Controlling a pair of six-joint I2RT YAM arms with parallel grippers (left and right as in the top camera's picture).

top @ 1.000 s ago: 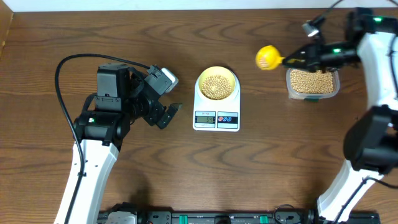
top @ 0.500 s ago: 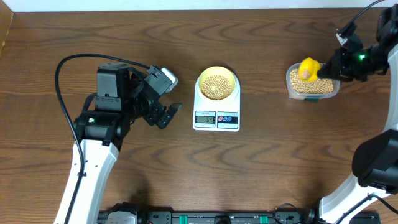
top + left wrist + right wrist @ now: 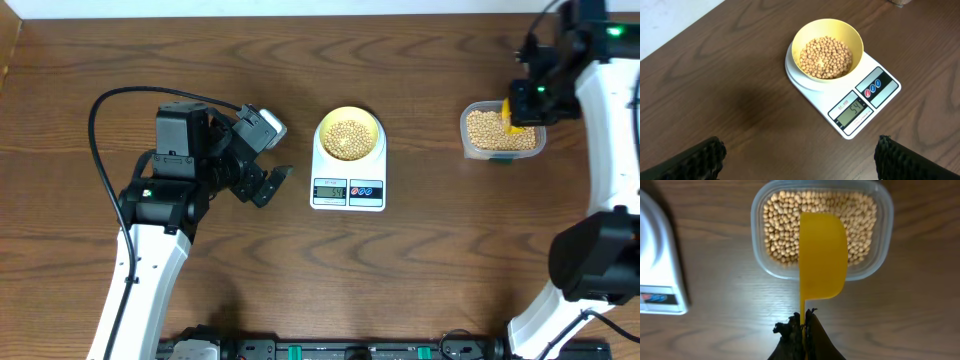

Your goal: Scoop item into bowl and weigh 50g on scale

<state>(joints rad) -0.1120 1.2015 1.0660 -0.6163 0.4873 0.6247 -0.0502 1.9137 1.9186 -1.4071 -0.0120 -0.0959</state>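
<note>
Our right hand (image 3: 802, 325) pinches the handle of the yellow scoop (image 3: 822, 255), holding it over the clear tub (image 3: 884, 215) of beans (image 3: 782, 225), at 3 o'clock from the scale (image 3: 887, 80) on the tabletop (image 3: 715, 75). The bowl (image 3: 827, 27) sits on the scale, beans inside. The display (image 3: 856, 111) appears to read 54. Our left hand (image 3: 272, 184) hangs spread at the scale's 9 o'clock, holding nothing.

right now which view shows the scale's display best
The left wrist view: the display is large and angled toward the camera, digits looking like 54. Overhead shows it tiny, digits unreadable. The right wrist view catches only an edge of the scale and its buttons, no display.
</note>
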